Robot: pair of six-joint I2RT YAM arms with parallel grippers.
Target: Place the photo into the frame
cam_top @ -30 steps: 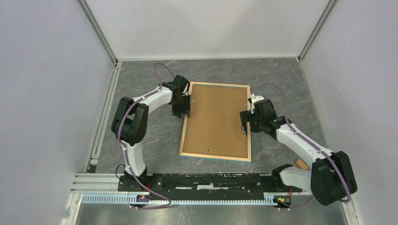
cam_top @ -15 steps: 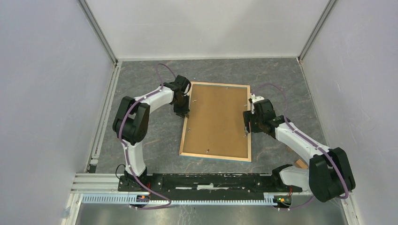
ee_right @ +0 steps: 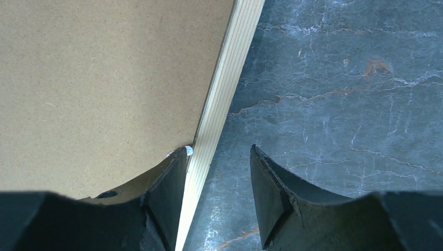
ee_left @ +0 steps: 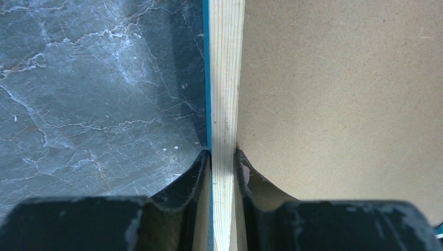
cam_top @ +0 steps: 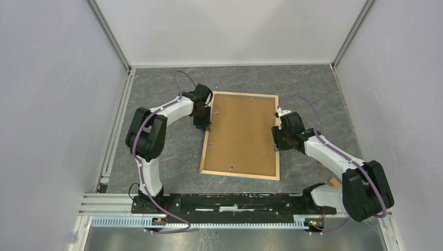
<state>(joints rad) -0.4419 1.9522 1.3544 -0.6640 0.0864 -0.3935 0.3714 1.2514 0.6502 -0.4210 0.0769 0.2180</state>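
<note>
Right gripper (ee_right: 218, 151) has half-closed astride the frame (cam_top: 237, 175) right rim, outer finger still clear, left gripper (ee_left: 223, 154) has just pinched the left rim, frame face-down mid-tabletop (cam_top: 172, 151), backing board (cam_top: 241, 133) in, photo unseen, so work on the metal fastener by the right rim looks next.

The frame (ee_left: 225, 78) rim shows pale bare wood with fine straight grain and a blue-painted outer edge. The backing board (ee_left: 339, 94) is matt brown fibreboard, faintly speckled. The table (ee_left: 94, 94) looks like smooth, dark, veined stone. The left gripper (ee_left: 223, 157) is matt black plastic, scuffed.
</note>
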